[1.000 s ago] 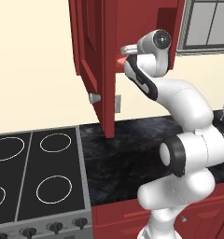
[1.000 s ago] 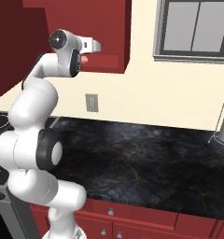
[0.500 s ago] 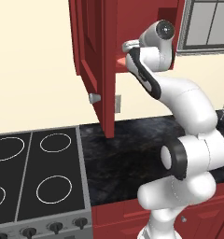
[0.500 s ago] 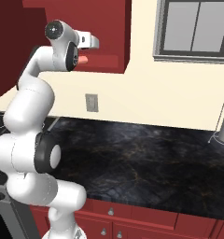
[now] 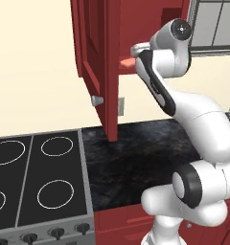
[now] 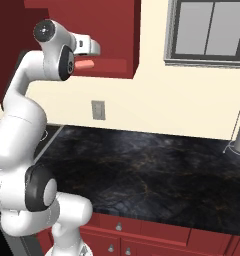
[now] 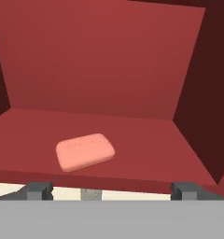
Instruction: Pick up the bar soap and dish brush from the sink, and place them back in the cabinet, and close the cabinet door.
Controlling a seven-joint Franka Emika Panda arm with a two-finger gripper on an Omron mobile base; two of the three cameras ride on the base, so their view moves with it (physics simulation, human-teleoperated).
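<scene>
You have one bar of soap point(image 7: 85, 151) lying flat on the bottom floor of the open cabinet point(image 7: 104, 60), a little left of the middle and close to the front edge. It sits slightly askew, resting on the red floor with nothing touching it. From the left base view the same soap point(image 5: 127, 62) shows as a small salmon sliver at the cabinet's lower edge, just beside the arm's wrist; from the right base view it point(image 6: 85, 64) peeks out from behind the wrist.

Your gripper point(image 7: 111, 190) is spread wide and holds nothing: its two grey fingertips point(image 7: 38, 190) stand far apart at the bottom of the hand view, just outside the cabinet's front edge, with the soap beyond them and well clear of both.

One cabinet door point(image 5: 95, 62) hangs open, swung out toward the stove, with its one small grey knob point(image 5: 97, 100) at the lower corner. Below it you can count four round burner rings on the black stove point(image 5: 38, 186). The black marbled counter point(image 6: 142, 170) runs to the right of the stove. One grey outlet plate point(image 6: 98, 110) sits on the cream wall, and one dark-framed window point(image 6: 209, 30) is higher up to the right.
</scene>
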